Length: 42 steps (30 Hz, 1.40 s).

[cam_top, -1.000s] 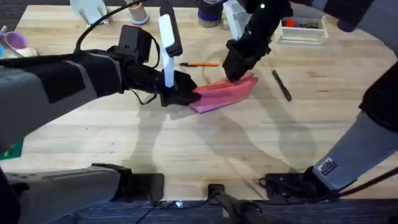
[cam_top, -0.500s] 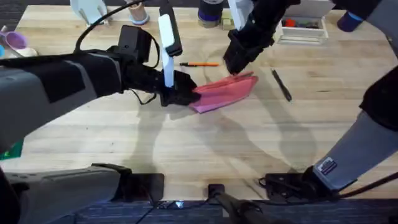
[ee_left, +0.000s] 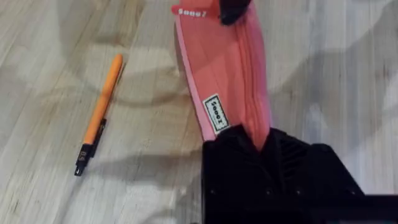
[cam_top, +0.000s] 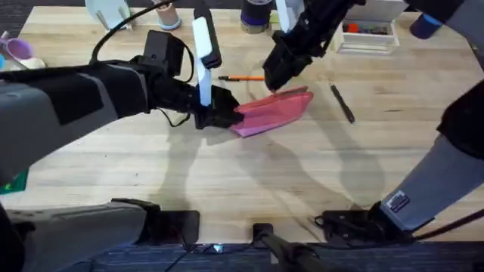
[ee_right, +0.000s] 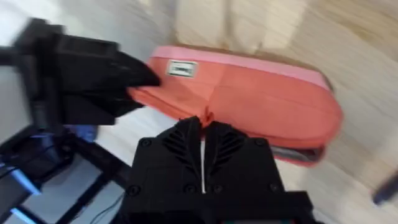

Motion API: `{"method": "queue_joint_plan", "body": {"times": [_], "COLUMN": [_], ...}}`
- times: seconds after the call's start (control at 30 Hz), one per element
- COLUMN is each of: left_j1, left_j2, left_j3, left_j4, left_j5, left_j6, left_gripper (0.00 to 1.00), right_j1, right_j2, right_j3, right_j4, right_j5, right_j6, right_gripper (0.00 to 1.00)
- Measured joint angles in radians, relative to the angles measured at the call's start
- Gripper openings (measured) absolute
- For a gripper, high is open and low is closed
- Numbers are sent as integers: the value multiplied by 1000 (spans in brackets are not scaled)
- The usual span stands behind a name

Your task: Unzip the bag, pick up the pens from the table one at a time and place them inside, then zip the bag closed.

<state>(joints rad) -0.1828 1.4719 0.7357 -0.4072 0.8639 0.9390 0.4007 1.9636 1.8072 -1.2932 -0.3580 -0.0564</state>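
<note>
The pink bag point(cam_top: 274, 110) lies on the table point(cam_top: 249, 174) near the middle, its long axis running left to right. My left gripper point(cam_top: 231, 114) is shut on the bag's left end; the left wrist view has its black fingers point(ee_left: 249, 149) clamped over the fabric point(ee_left: 227, 74). My right gripper point(cam_top: 277, 80) hovers at the bag's far edge, shut on the small pink zipper pull point(ee_right: 204, 118). The orange pen point(cam_top: 242, 78) rests just behind the bag and appears beside it in the left wrist view point(ee_left: 99, 118). To the right of the bag lies the black pen point(cam_top: 342, 103).
A clear box with coloured items point(cam_top: 367, 35) stands at the back right. Cups point(cam_top: 168, 15) point(cam_top: 257, 20) and a white object point(cam_top: 110, 11) line the far edge. A purple item point(cam_top: 17, 50) sits at the far left. Bare wood stretches in front of the bag.
My right gripper has moved left and toward the far side along the bag's top edge, from near its right end toward the middle. The left gripper and both pens stayed put.
</note>
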Motion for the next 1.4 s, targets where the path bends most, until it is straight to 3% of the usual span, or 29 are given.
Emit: {"method": "queue_joint_plan", "body": {"times": [0.2,0.63,1.03,1.1,1.3,1.4], "left_j1": [0,0,0,0,0,0], "left_j2": [0,0,0,0,0,0], "left_j3": [0,0,0,0,0,0], "left_j4": [0,0,0,0,0,0], "left_j5": [0,0,0,0,0,0], "left_j6": [0,0,0,0,0,0], "left_gripper": [48,48,48,48,48,48], "right_j1": [20,166,177,163,97,65], "right_j2": [0,2,25,25,3,-27], "right_j3": [0,0,0,1,47,114], "right_j4": [16,103,109,101,36,-9], "right_j5": [-84,-102,-121,-134,-115,-37], "right_j6": [1,28,44,38,23,6], "right_gripper": [32,32,31,142,956,995]}}
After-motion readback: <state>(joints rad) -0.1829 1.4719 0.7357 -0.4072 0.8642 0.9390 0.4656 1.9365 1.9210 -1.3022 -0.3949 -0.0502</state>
